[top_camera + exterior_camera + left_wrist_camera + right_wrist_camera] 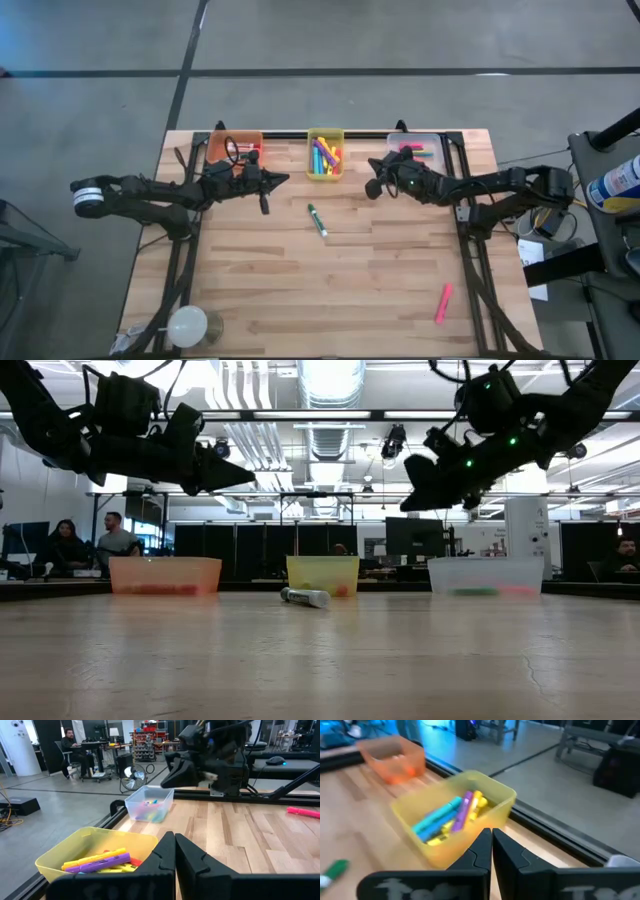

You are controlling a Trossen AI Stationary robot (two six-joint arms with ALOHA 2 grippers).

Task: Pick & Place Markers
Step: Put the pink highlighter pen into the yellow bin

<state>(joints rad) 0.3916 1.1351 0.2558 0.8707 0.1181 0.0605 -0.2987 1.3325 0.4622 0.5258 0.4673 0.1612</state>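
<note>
Wood-plank table (300,290) on a dark frame, grey floor around it, open workshop behind with people seated at desks far back in the low view; white round thing (186,325) at the table's 7 o'clock corner.

Left arm comes in from 9 o'clock; left gripper (283,180) hangs above the table between the orange bin (235,137) and the yellow bin (325,134), fingers (165,860) pressed together, nothing between them; same in the low view, raised clear of the top (240,477).

Orange bin at 11 o'clock on the far edge, red markers (252,150) inside; yellow bin at 12 o'clock, loaded with mixed markers (324,157) in blue, purple, yellow, orange, pink; from the right wrist the blue and purple ones (451,815) lie side by side on top.

Green marker (316,220) lies loose on the boards near centre, just toward 6 o'clock from the yellow bin, white end toward 5 o'clock; touches nothing; the low view shows it flat in front of the yellow bin (305,597).

Right arm comes in from 3 o'clock; right gripper (372,187) is off the table between the yellow bin and the clear bin (425,138), fingers (485,847) closed tip to tip, empty; high in the low view (412,502).

Clear bin at 1 o'clock, pink and green markers (416,151) inside.

Pink marker (442,302) lies alone toward 4 o'clock, well apart from everything, near the right edge.
</note>
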